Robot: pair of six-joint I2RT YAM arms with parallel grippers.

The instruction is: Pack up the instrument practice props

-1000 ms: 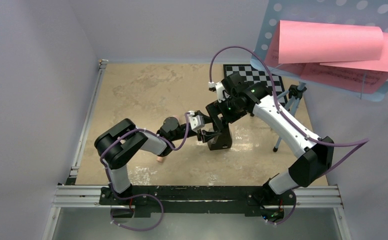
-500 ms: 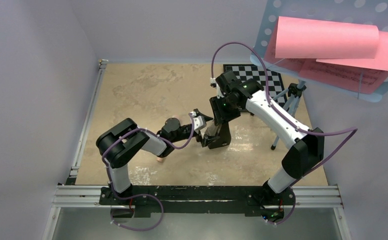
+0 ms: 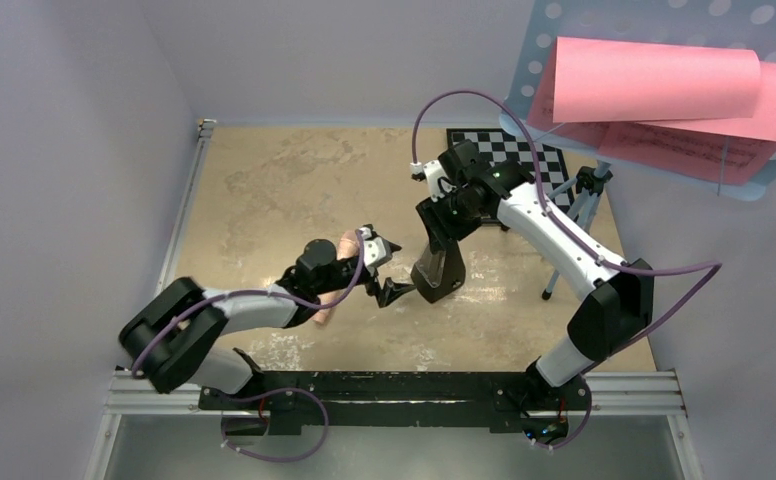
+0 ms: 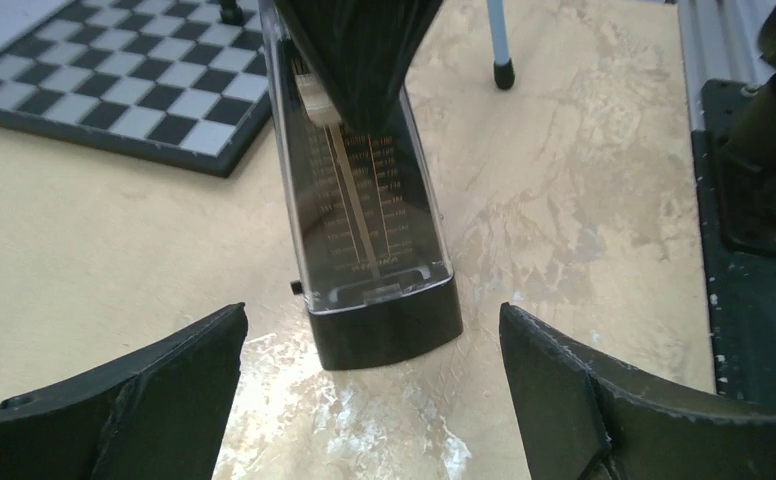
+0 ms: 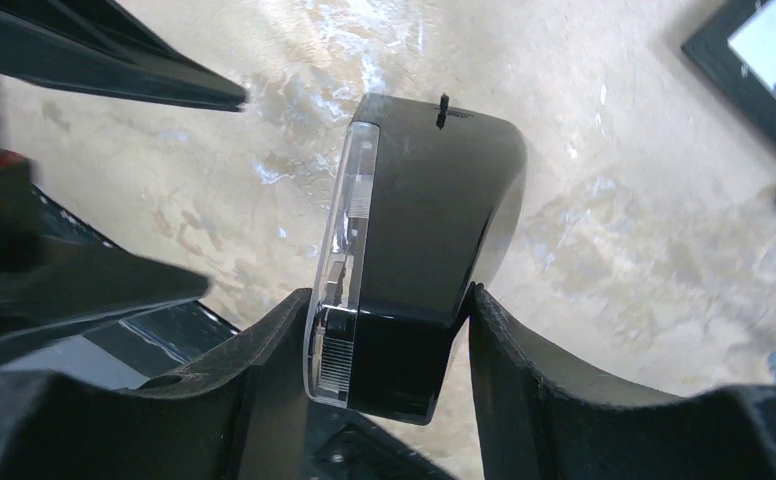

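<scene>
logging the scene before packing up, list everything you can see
metronome: one, black with clear front, mid table
music stand: one, light blue, perforated, on a tripod, far right
sheet-music pages: pink, count unclear, on the stand
recorder: one, peach-pink, on the table left of the metronome, partly hidden
chessboard: one, black and white, far side
table: one, beige marbled
left gripper: open, facing the metronome, not touching
right gripper: closed on the metronome

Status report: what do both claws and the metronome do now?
Left claw open, off metronome. Right claw shut on metronome top, base on table. Chessboard behind, not touching.
</scene>
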